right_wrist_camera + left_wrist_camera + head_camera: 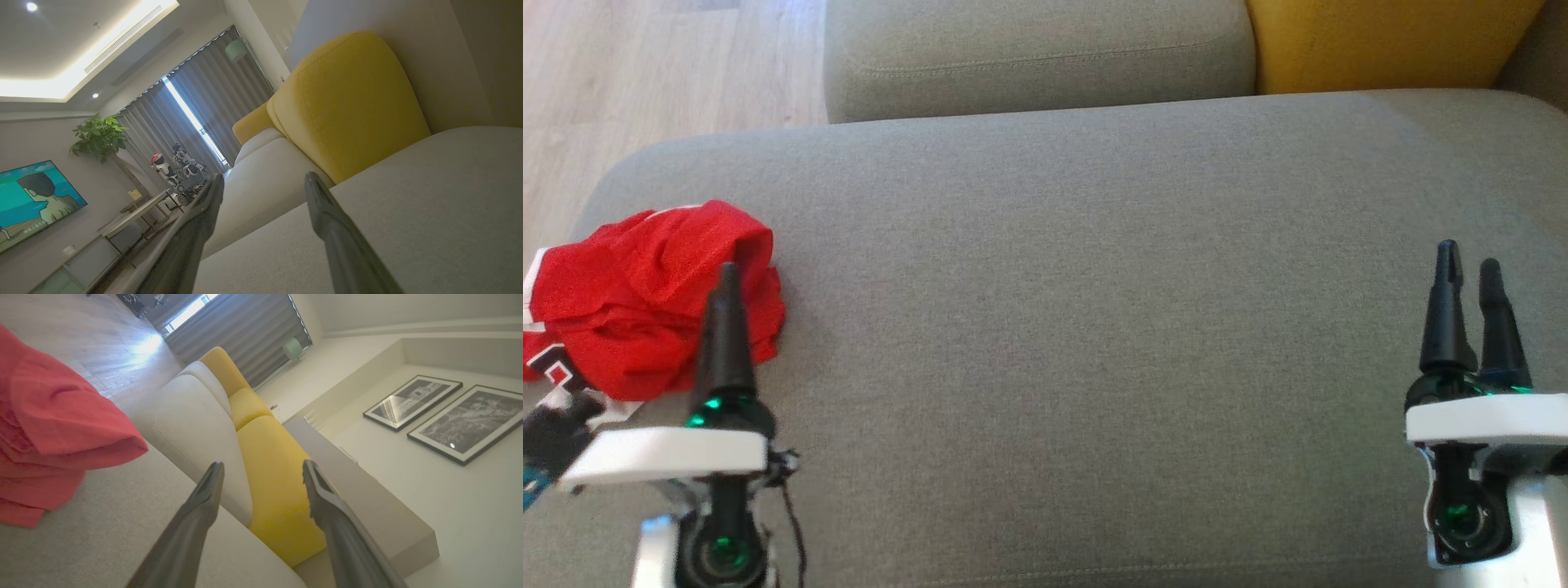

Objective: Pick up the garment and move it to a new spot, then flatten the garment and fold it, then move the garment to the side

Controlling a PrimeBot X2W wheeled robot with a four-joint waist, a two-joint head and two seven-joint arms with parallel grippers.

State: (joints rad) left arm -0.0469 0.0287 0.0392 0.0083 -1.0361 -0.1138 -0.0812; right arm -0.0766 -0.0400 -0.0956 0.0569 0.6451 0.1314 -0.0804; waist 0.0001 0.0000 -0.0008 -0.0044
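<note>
Red garment (645, 302) lies crumpled at left edge of seat cushion (1094, 286); left gripper (262, 464) beside it, right gripper (1468, 255) near right edge, both open, empty.

Before you lies a broad grey seat cushion (1094, 286). Behind it sits a second grey cushion (1037, 57), with a yellow cushion (1388, 41) just beside it. Pale wooden floor (645, 73) shows at upper left. In the left wrist view you see a framed picture (412, 402) and a larger framed picture (466, 424) side by side on the wall. In the right wrist view you see grey curtains (204, 102), a leafy plant (100, 136) and a lit television (32, 200).
</note>
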